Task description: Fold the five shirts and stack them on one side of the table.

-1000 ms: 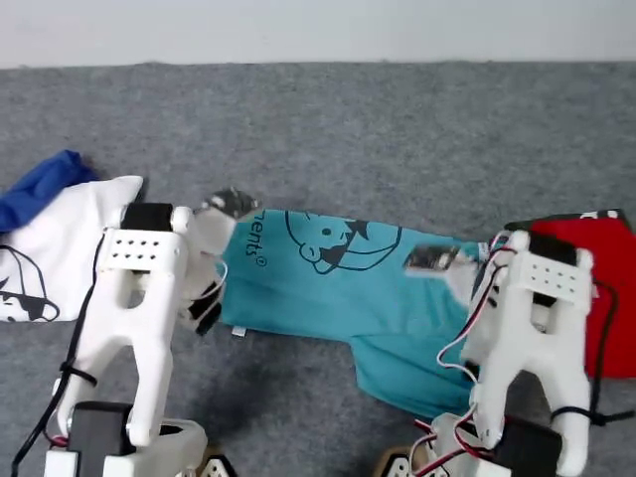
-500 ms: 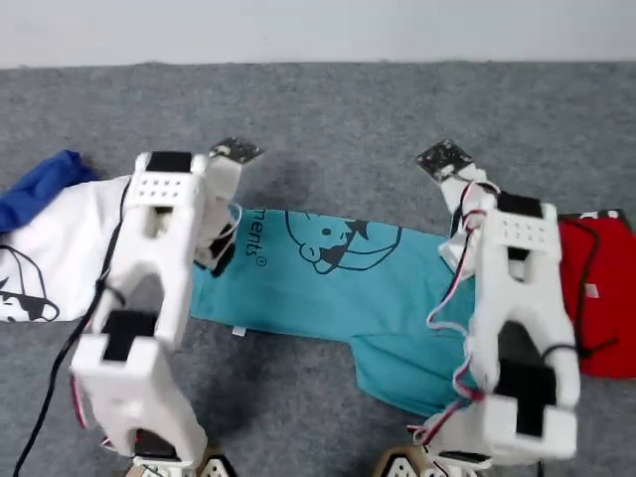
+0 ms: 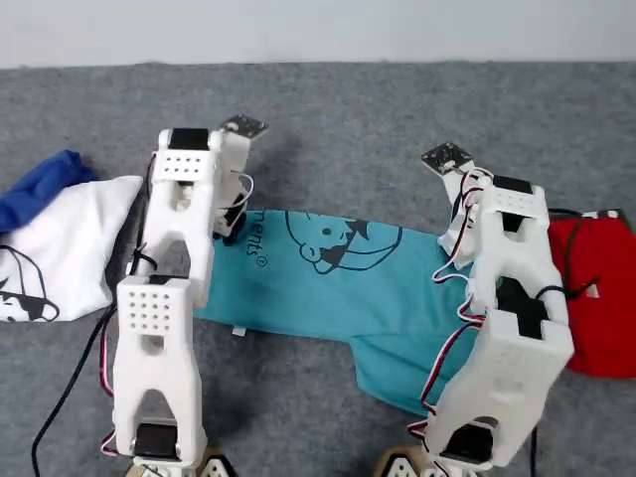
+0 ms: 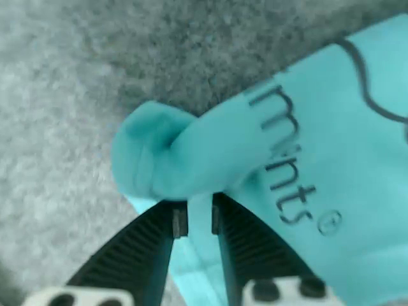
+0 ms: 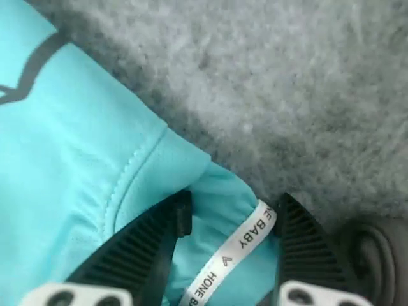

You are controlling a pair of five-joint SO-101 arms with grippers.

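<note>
Grey felt table [image 3: 397, 109]; teal shirt [image 3: 328, 288] corners hidden under arms. Left gripper [image 4: 196, 217] pinches fold; right gripper [image 5: 234, 213] spread astride collar.

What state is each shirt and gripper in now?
Teal printed shirt: folded in half lengthwise, print up.
Left gripper: shut on its bunched corner.
Right gripper: open, astride its labelled edge.
White printed shirt: loose, unfolded.
Red shirt: flat, partly behind an arm.
Blue cloth: bunched.

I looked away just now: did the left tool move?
Yes. The left tool moved toward the table's far edge, now at the teal shirt's far corner.
</note>
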